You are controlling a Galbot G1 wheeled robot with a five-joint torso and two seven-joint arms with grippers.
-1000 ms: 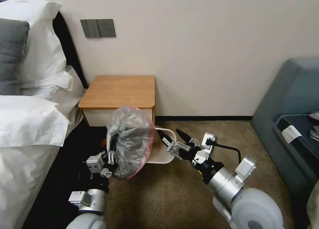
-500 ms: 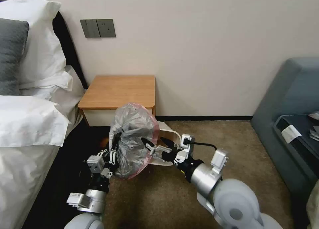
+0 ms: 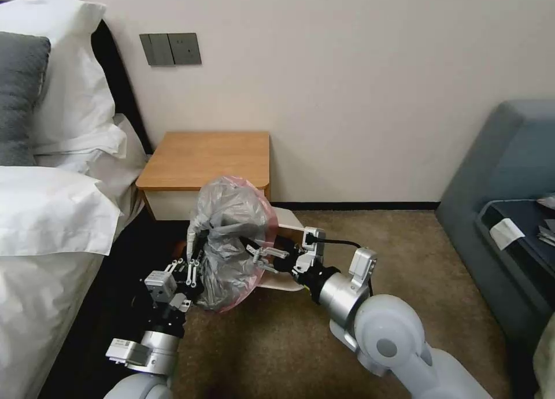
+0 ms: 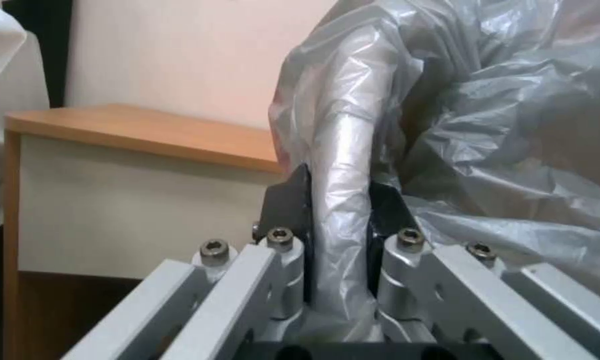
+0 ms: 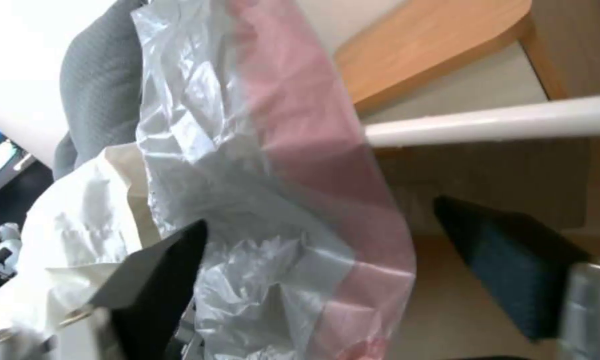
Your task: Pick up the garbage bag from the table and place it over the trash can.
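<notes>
The bag (image 3: 231, 243) is thin, crinkled grey plastic with a pink-red edge; it hangs bunched in the air in front of the worktop (image 3: 205, 159), and a twisted fold of it sits between the left tool's (image 4: 340, 220) fingers. The cream can (image 3: 286, 254) is tipped on its side to the right of the bag, partly hidden by it.

The left arm rose from the bottom edge of the head view, beside the bed, its wrist bent upward. The left gripper (image 4: 340, 210) pointed forward, near level, with its black fingers (image 4: 287, 205) pinched on a fold of the bag (image 3: 231, 237) — plastic filled the narrow gap between them. The right arm reached in from the lower right, forearm near level, pointing at the bag. The right gripper (image 3: 257, 253) was spread wide, one finger (image 5: 156, 280) pressed against the plastic — the other finger stood apart from it.
</notes>
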